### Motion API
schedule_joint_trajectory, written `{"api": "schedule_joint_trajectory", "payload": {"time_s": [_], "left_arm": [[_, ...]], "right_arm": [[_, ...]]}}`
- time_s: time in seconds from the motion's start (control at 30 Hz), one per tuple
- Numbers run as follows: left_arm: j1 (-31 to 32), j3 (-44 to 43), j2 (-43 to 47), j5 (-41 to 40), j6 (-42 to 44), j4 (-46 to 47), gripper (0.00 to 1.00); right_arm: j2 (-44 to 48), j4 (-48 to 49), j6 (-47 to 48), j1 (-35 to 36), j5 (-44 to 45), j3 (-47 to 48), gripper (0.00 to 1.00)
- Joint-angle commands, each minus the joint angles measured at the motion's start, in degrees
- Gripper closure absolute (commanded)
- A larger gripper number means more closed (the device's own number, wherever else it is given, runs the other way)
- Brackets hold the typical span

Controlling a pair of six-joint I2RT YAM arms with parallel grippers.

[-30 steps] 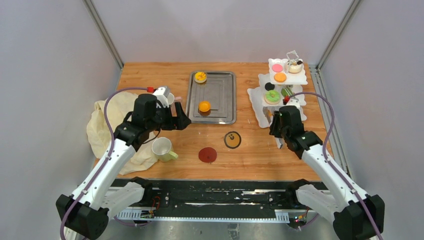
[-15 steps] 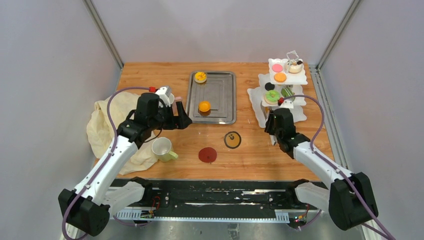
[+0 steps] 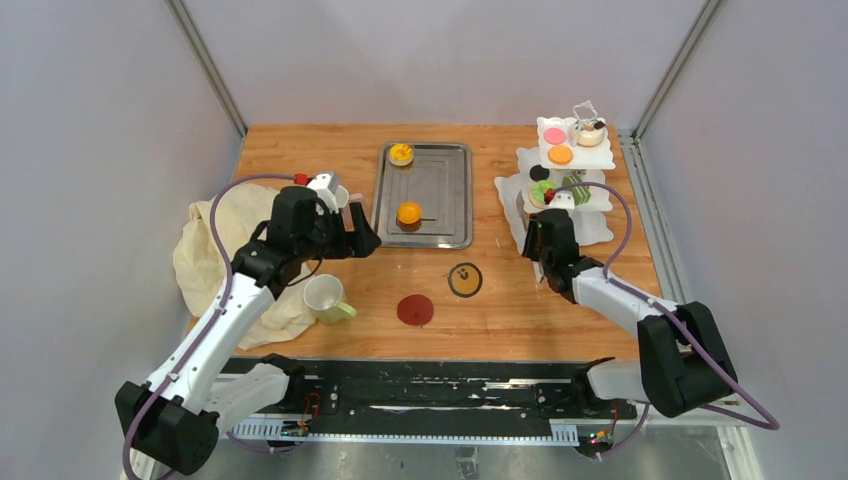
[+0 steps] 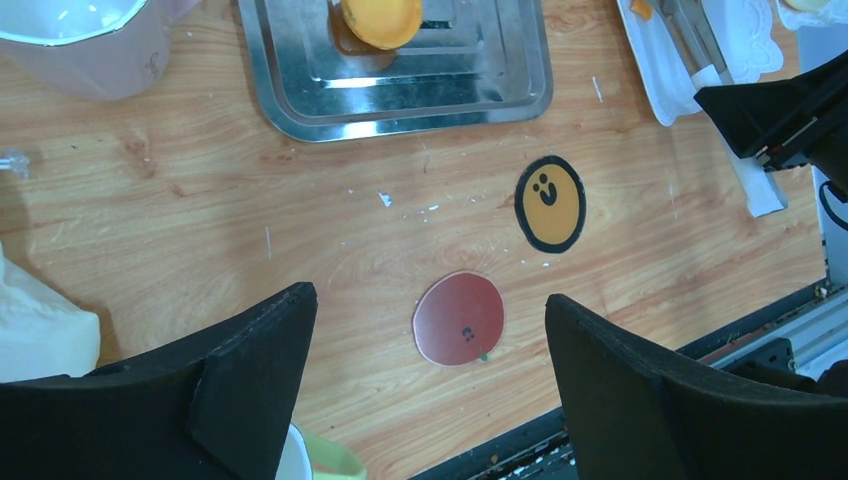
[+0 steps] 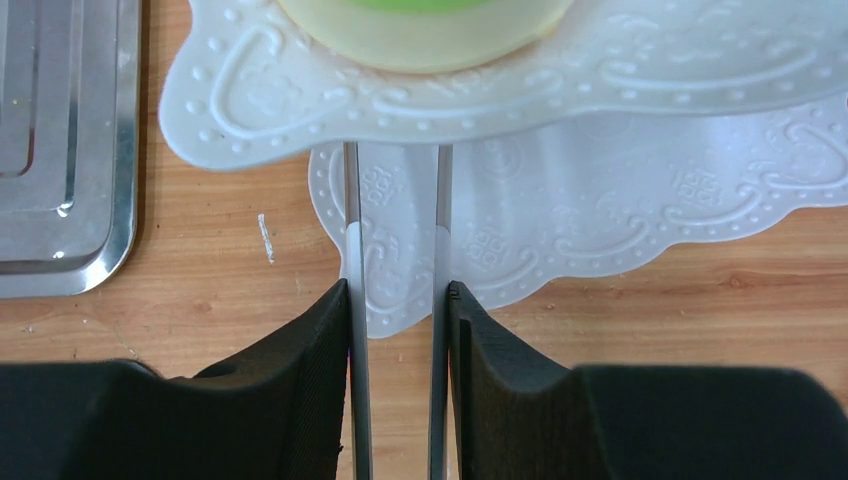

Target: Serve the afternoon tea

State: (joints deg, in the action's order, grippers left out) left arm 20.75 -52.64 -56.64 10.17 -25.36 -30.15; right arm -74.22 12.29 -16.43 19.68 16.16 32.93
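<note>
Wood table [image 3: 300, 160]; embossed white stand [image 5: 640, 85]; right pincer [image 5: 397, 295] clasping steel tongs [image 5: 440, 250].

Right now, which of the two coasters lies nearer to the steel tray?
The yellow, black-rimmed coaster; the red coaster lies further from the steel tray.

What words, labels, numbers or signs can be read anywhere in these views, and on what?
No readable text in any view.
Yellow coaster: a drawn face, no letters.
Red coaster: tiny dark marks, too small to read.
Pink mug: a faint small mark, too small to read.
White stand: embossed pattern, no legible words.
Metal tongs in the right gripper: no marking shows.
</note>
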Motion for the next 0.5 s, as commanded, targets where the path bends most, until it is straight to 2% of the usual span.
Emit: {"api": "schedule_joint_trajectory", "payload": {"time_s": [0.0,0.17,0.47], "left_arm": [[-0.2,0.4,1.8,-1.9,1.0,-1.1,0.11],[-0.2,1.4,2.4,-1.4,0.9,-0.6,0.11],[-0.2,2.4,0.9,-1.2,1.5,0.7,0.11]], "right_arm": [[-0.1,3.7,0.1,-0.8,0.5,2.2,0.69],[2.7,0.7,-0.4,-0.7,-0.7,1.3,0.65],[13.2,-7.5,0.6,-0.8,-0.5,-1.5,0.56]]}}
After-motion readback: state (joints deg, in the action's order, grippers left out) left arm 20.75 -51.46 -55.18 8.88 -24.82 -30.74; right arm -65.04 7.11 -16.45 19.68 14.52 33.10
